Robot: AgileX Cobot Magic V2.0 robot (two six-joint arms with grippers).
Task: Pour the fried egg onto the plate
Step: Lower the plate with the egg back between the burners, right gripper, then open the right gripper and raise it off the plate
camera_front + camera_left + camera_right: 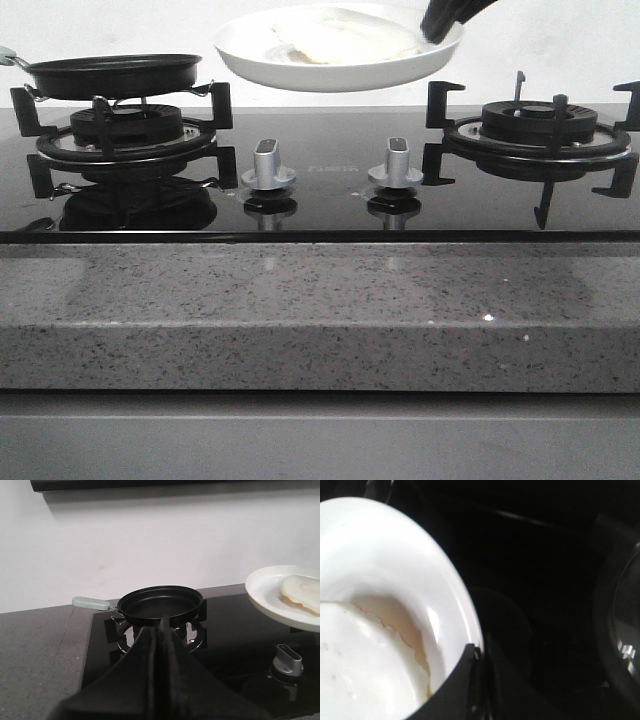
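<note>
Front view: the plate (340, 62) hangs in the air above the far middle of the gas hob (320, 200), gripped at its right rim by the right gripper (447, 22); the fried egg (345, 35) lies on it. The frying pan (112, 75), empty as far as this low angle shows, sits on the left burner (125, 135). Since the plate is carried by one edge only, a slip or tilt could drop it onto the glass or slide the egg off.

Left wrist view: the left gripper (162, 645) has its jaws pressed together on nothing, near the pan (161, 605), whose pale handle (91, 602) points left. The plate (272, 592) with the egg (302, 592) is at right, clear of the pan.

Right wrist view: the right gripper (477, 680) is clamped on the plate's rim (457, 595), the egg (367, 665) close to the fingers; tilting toward them could bring the egg against the grip.
</note>
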